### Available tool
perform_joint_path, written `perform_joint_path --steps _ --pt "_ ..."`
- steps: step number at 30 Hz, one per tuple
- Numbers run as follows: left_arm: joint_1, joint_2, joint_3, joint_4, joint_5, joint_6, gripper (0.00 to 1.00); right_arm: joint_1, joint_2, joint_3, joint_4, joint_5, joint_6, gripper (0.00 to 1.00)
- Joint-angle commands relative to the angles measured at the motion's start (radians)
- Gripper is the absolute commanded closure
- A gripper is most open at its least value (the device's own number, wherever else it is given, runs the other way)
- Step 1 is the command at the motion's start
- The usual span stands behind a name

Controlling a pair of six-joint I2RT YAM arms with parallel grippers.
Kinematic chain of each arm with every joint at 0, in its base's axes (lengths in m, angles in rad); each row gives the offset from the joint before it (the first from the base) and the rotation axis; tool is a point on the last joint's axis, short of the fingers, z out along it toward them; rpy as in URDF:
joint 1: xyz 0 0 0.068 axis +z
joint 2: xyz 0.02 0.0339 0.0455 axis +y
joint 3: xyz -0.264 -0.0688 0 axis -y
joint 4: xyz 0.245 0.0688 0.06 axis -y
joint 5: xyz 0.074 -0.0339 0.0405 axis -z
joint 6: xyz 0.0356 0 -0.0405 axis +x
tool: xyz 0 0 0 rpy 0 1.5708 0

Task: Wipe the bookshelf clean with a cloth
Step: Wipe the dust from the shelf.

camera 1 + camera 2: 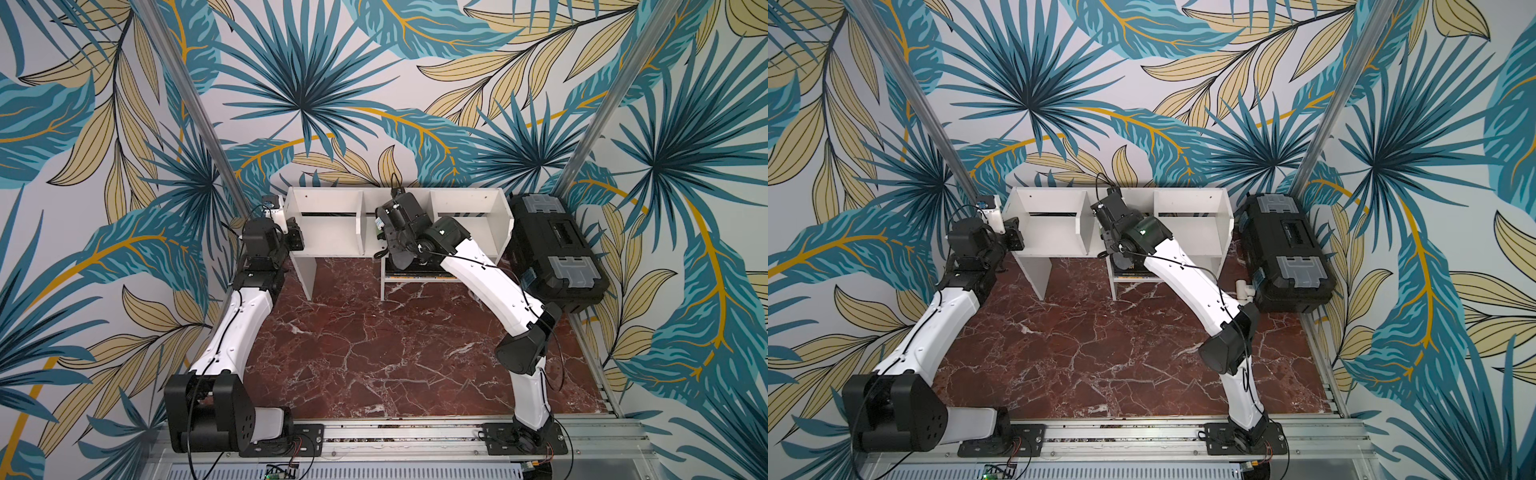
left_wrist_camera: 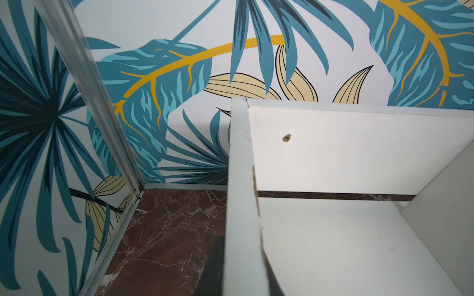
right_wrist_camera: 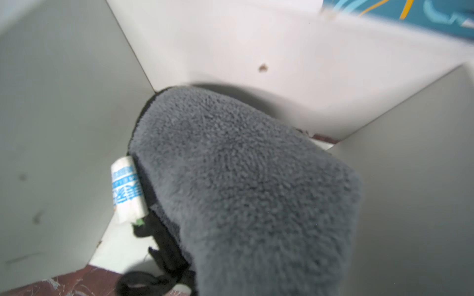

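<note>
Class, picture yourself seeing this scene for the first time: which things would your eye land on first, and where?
The bold teal and gold leaf wall surrounds everything. At the back of the red marble table stands a white bookshelf, with the right arm stretched into its middle compartment and a black toolbox beside it. In the right wrist view a fluffy grey cloth fills much of that compartment.

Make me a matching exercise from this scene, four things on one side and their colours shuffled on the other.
Things:
1. cloth
2. toolbox
3. bookshelf
4. tabletop

Colours:
A. white
B. red-brown marble with pale veins
C. dark grey
D. black with grey latches

Pairs: 1-C, 2-D, 3-A, 4-B
</note>
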Motion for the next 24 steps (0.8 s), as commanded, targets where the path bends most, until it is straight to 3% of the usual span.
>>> perform_joint_path --steps 1,5,9,14,17,20,24 --pt "0.003 0.006 -0.043 -0.084 0.085 -0.146 1.00 -0.001 -0.017 0.073 0.067 0.008 -0.099 1.00" --pt "0.003 0.009 -0.044 -0.082 0.086 -0.146 1.00 -0.001 0.015 0.100 0.200 -0.140 -0.126 1.00" --pt "0.003 0.010 -0.043 -0.082 0.083 -0.146 1.00 -0.003 0.107 0.220 0.229 -0.160 -0.123 1.00" --pt "0.003 0.006 -0.040 -0.094 0.060 -0.138 1.00 -0.018 0.126 0.214 0.249 0.041 -0.126 1.00" --pt "0.004 0.006 -0.040 -0.092 0.061 -0.141 1.00 -0.040 0.057 0.122 0.259 0.167 -0.127 1.00" --pt "0.004 0.009 -0.040 -0.090 0.068 -0.143 1.00 -0.063 -0.015 0.039 0.265 0.204 -0.123 1.00" --pt "0.004 0.004 -0.038 -0.096 0.060 -0.140 1.00 -0.064 -0.011 0.058 0.223 0.237 -0.146 1.00"
